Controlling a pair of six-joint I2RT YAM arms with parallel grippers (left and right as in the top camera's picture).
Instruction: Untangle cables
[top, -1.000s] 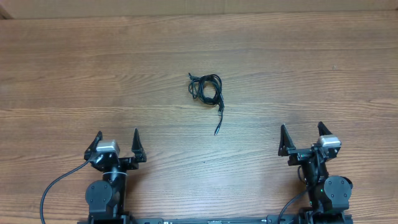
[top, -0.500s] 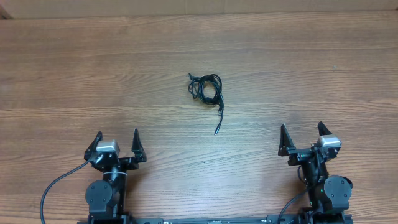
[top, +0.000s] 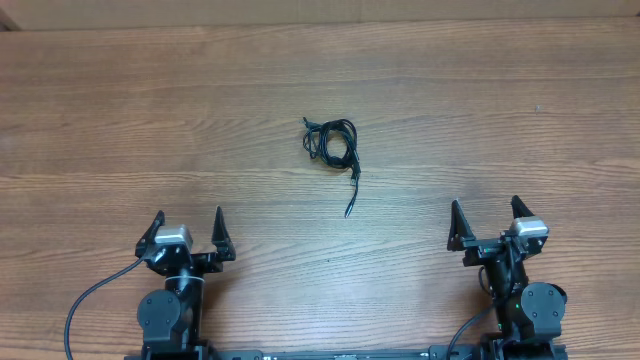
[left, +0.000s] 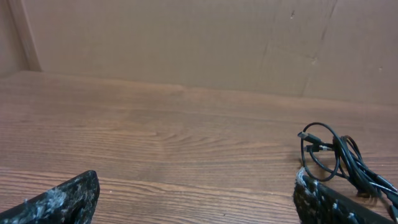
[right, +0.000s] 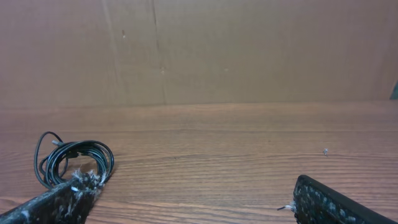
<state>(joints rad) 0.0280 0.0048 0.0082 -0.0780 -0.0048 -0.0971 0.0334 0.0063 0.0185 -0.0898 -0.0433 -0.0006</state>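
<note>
Nothing has moved; cables (top: 334, 142) lie well ahead of both spread jaws.

Bare wood all round the cables (top: 335, 145)
A cardboard wall (left: 186, 43) stands along the far edge of the table (top: 500, 120), well behind them.

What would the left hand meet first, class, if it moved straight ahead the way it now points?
Probably nothing on the table. The left hand points across bare wood; the cables lie off to its right. The way looks free up to the brown wall behind.
</note>
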